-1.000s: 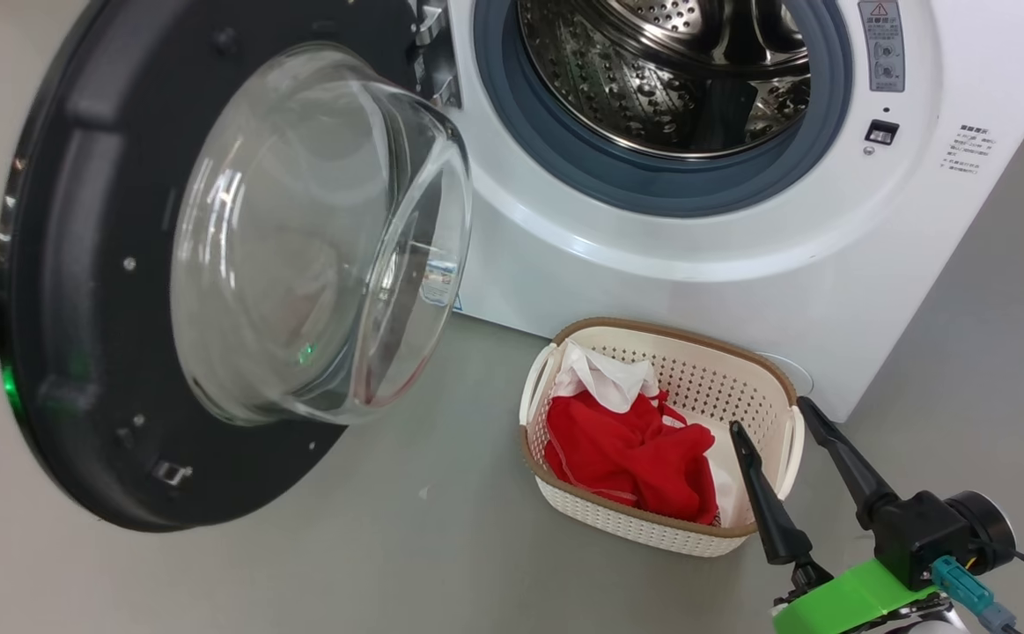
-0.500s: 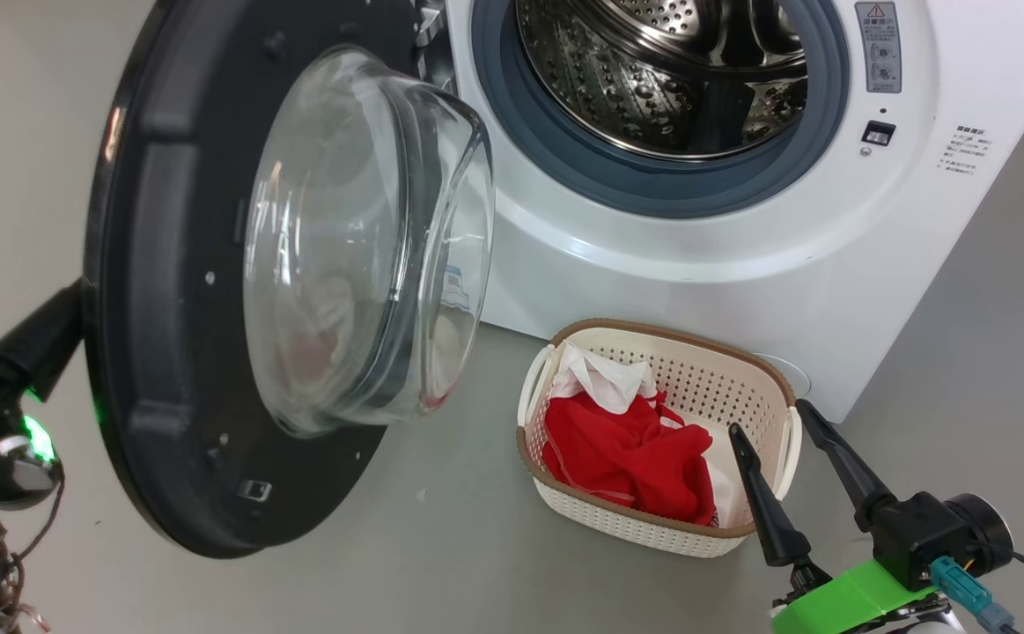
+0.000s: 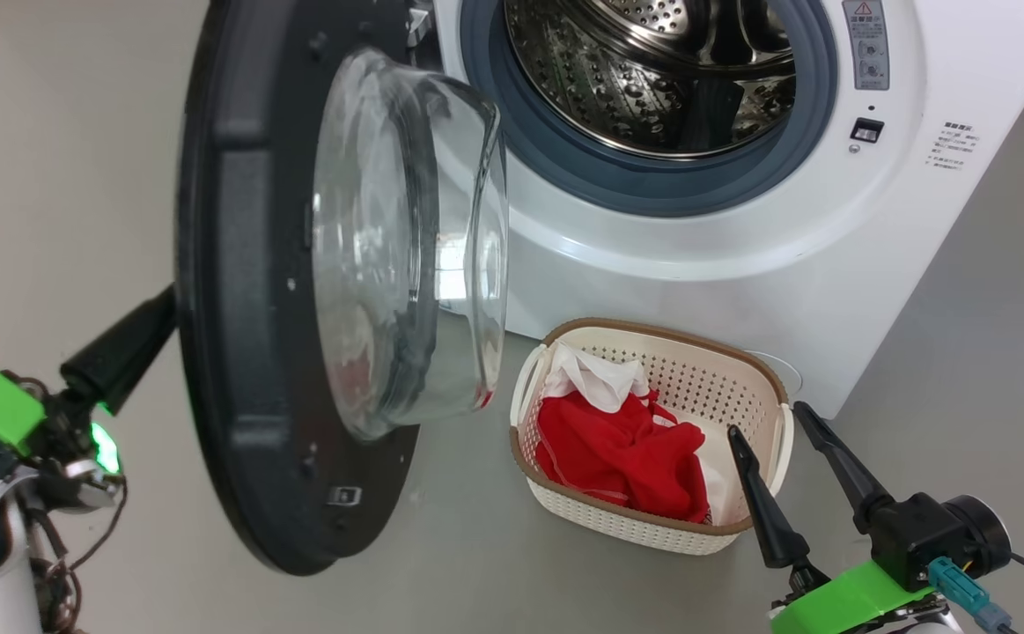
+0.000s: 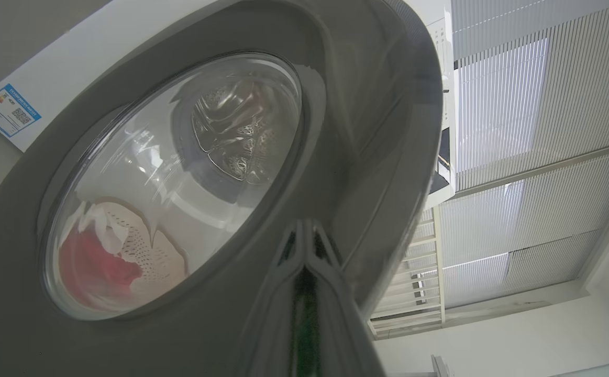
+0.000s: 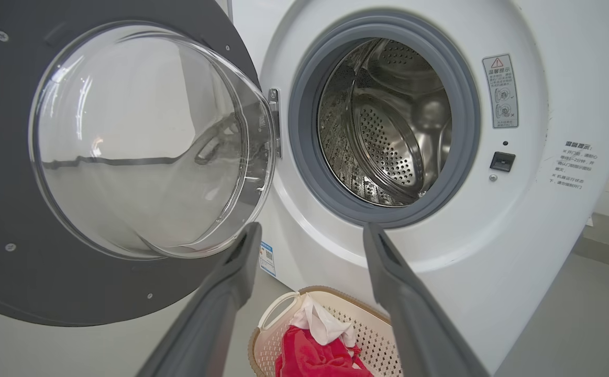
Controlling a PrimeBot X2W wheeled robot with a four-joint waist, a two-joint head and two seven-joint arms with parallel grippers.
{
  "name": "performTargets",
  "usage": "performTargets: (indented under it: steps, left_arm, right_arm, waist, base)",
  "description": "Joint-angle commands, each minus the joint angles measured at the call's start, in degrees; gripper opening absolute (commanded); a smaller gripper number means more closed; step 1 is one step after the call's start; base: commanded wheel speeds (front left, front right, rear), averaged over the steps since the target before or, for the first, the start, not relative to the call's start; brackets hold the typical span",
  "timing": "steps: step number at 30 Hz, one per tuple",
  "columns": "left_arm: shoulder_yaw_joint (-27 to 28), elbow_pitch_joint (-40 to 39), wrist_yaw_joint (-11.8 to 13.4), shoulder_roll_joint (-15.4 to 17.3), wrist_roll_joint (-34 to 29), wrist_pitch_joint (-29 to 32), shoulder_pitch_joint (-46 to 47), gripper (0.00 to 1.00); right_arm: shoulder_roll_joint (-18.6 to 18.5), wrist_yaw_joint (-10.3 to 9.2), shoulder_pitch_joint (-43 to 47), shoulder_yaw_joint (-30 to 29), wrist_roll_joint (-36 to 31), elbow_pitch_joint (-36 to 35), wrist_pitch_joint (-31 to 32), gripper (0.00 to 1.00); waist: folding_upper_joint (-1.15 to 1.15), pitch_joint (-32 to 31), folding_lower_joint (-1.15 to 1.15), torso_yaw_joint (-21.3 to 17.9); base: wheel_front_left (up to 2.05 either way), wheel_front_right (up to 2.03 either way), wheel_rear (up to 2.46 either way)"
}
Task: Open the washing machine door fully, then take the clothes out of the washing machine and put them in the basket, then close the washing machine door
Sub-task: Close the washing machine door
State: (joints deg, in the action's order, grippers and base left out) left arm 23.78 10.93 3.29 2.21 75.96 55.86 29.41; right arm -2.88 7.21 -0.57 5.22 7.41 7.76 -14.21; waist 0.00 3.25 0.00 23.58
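Smooth grey floor point(image 3: 987, 291); pale slatted blinds point(image 4: 498, 104) in the background, brightly backlit

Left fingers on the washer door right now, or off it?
Touching. Left wrist view: the shut fingers of the left gripper end tip-first on the glossy black rim of the washing machine door, with no gap between them.

So the door point(image 3: 239, 308) hangs off the left side of the washing machine point(image 3: 740, 264), swung out in front of it with its glass bulge facing right. The basket point(image 3: 635, 519) sits on the floor point(image 3: 476, 572) right before the machine, below the drum point(image 3: 652, 70) and just right of the door, with the clothes point(image 3: 617, 449) in it. The left gripper point(image 3: 164, 308) is up at the door's outer face, and the right gripper point(image 3: 765, 420) is by the basket's right end.
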Motion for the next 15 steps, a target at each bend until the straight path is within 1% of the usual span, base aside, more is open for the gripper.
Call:
performTargets:
  steps: [1,6,15]
  left_arm:
    - [-0.36,-2.62,0.33,0.95,0.87,0.35,-0.28,0.00]
    - [-3.74,-4.22,0.65,0.72,2.52,-1.15,-1.87,0.00]
    - [-9.98,-5.36,0.90,0.68,7.54,-5.60,-4.02,0.00]
  right_arm:
    - [0.00,0.28,-2.68,1.45,0.80,-1.05,-0.76,1.00]
    - [0.00,0.28,-2.84,1.39,1.05,-0.96,-0.77,1.00]
    - [0.00,0.28,-2.46,1.35,1.39,-0.81,-0.78,1.00]
  waist:
    - [0.00,0.00,0.00,-0.32]
    - [0.00,-0.01,0.00,-1.33]
    - [0.00,-0.46,0.00,-3.37]
  base:
    - [0.00,0.00,0.00]
    - [0.00,0.00,0.00]
    - [0.00,0.00,0.00]
